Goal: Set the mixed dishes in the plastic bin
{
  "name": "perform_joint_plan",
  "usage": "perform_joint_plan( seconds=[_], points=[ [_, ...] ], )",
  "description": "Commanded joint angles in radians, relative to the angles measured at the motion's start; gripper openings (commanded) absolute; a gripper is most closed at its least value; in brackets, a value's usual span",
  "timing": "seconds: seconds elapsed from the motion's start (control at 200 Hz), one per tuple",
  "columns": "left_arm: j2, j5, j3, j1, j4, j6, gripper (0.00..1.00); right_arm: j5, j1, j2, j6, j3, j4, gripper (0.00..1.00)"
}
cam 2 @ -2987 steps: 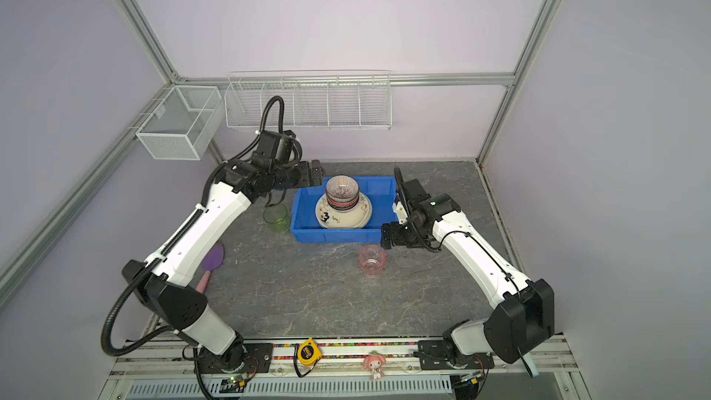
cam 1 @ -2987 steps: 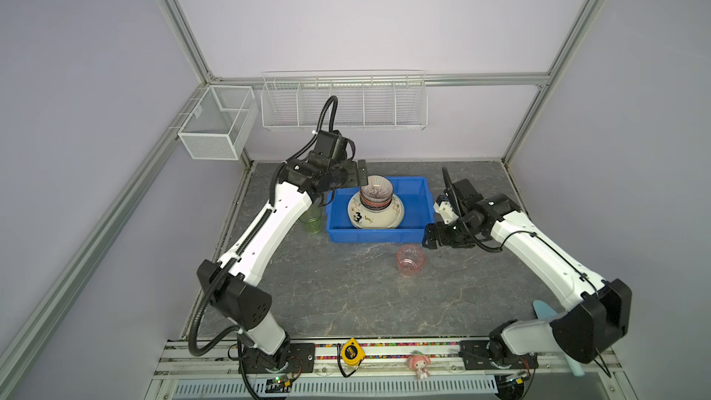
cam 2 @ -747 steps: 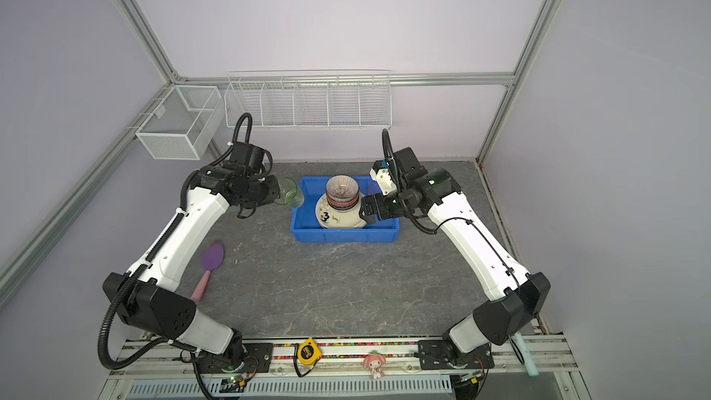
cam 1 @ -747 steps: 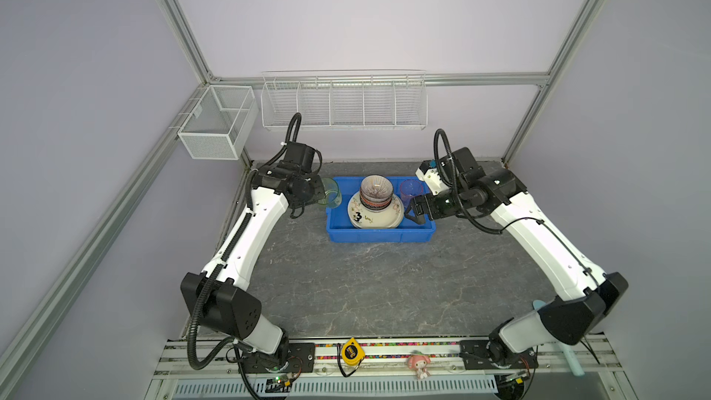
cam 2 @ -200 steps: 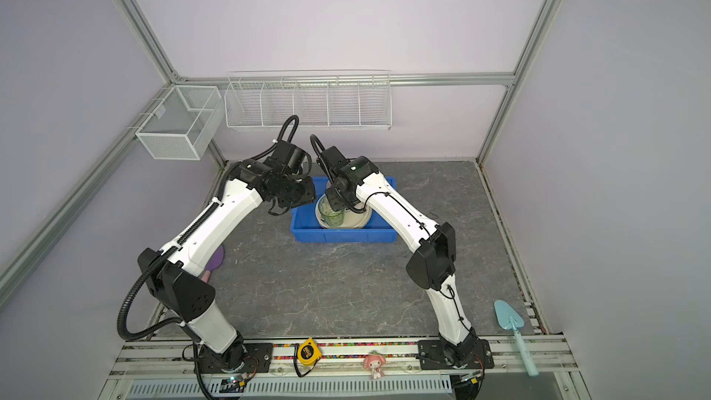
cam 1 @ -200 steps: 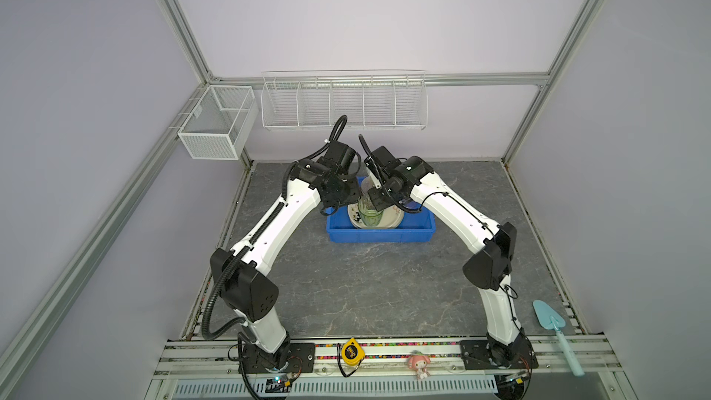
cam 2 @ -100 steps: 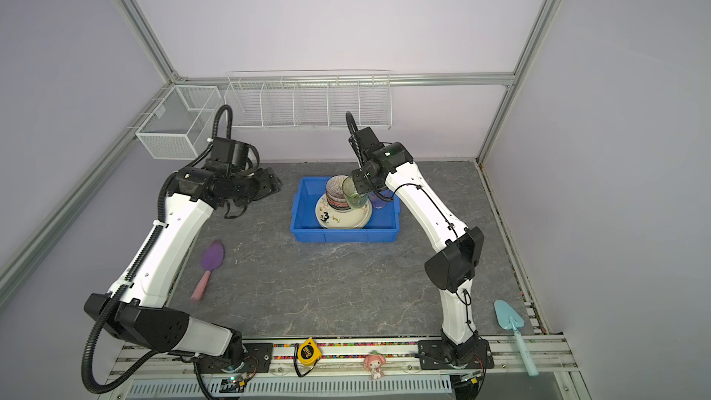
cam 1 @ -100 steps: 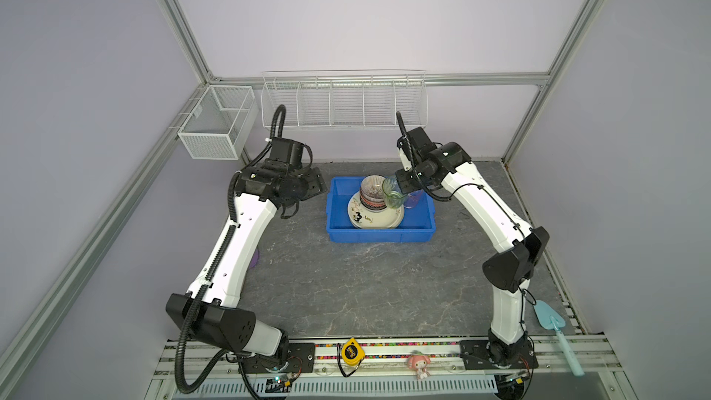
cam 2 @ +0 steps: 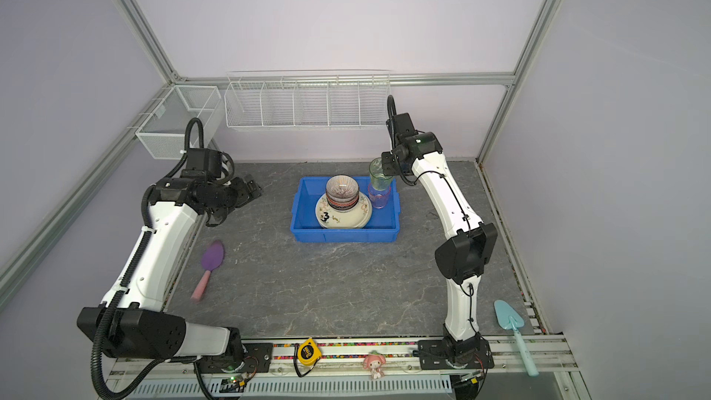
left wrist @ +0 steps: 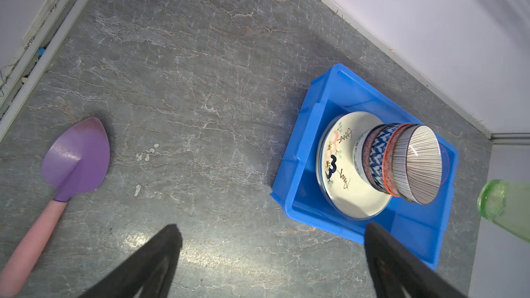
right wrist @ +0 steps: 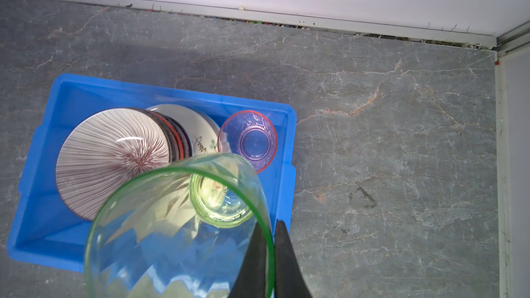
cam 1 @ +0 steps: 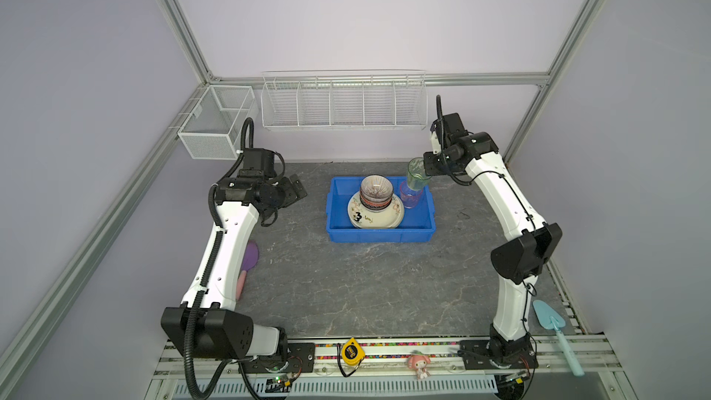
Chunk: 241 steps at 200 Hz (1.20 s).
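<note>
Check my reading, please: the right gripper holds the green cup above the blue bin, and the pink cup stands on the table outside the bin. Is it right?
Not quite. The pink cup stands inside the blue bin, beside the stacked bowls, as the right wrist view shows. The rest holds: the right gripper grips the green cup above the bin.

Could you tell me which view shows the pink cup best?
The right wrist view: it looks into the pink cup, upright in the blue bin. Both top views show it small, partly behind the green cup; the left wrist view, only a rim sliver.
</note>
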<state>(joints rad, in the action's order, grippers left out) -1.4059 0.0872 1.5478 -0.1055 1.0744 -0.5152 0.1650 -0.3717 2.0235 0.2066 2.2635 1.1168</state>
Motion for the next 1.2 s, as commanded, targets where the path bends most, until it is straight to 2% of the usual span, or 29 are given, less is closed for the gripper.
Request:
perform_joint_plan(
  seconds=[0.0, 0.27, 0.73, 1.2],
  points=[
    [-0.004, 0.019, -0.005, 0.01, 0.003, 0.03, 0.99, -0.048, 0.011, 0.062, 0.012, 0.047, -0.04, 0.07],
    [-0.035, 0.021, -0.012, 0.013, -0.016, 0.038, 0.99, -0.062, 0.029, 0.16, 0.021, 0.118, -0.043, 0.07],
    [-0.122, 0.013, 0.011, 0.021, -0.039, 0.044, 0.99, -0.053, 0.048, 0.243, 0.018, 0.121, -0.064, 0.07],
    [-0.203, 0.051, 0.054, 0.021, -0.051, 0.055, 0.99, -0.033, 0.048, 0.295, 0.016, 0.098, -0.078, 0.07]
  ],
)
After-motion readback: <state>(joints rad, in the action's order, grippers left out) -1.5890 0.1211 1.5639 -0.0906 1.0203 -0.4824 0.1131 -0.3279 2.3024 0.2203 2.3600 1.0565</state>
